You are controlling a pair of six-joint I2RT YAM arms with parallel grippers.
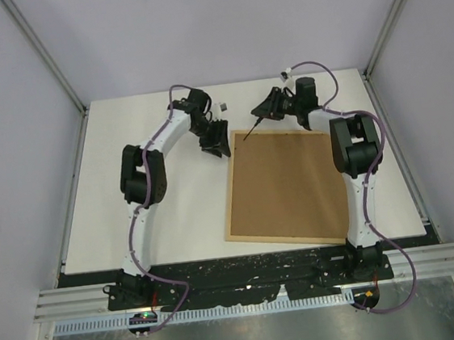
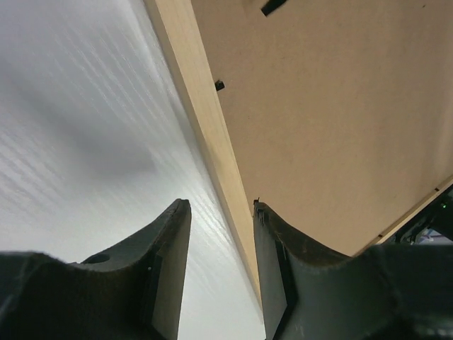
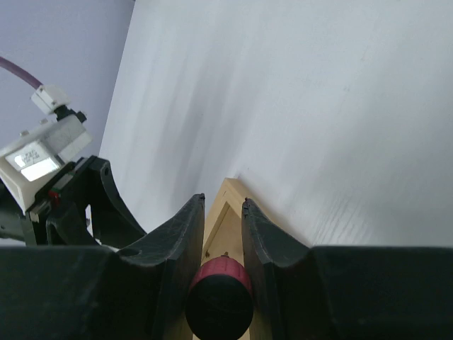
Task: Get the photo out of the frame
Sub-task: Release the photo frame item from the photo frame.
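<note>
The frame (image 1: 281, 184) lies back up on the white table, its brown fibreboard back (image 2: 333, 120) facing the cameras. The photo is hidden under that back. My left gripper (image 1: 215, 142) hangs at the frame's far left edge; in the left wrist view it (image 2: 221, 205) is open, one finger over the table, the other over the back, with the light-wood rail (image 2: 205, 120) between and below them. My right gripper (image 1: 275, 105) is shut on a red-handled screwdriver (image 3: 219, 294), whose thin shaft (image 1: 251, 131) points at the frame's far left corner (image 3: 228, 195).
Small black tabs (image 2: 219, 85) sit along the inner edge of the rail. The white table (image 1: 167, 217) is bounded by grey walls at the left, the right and the back. The left arm's wrist camera (image 3: 42, 152) shows close beside the right gripper.
</note>
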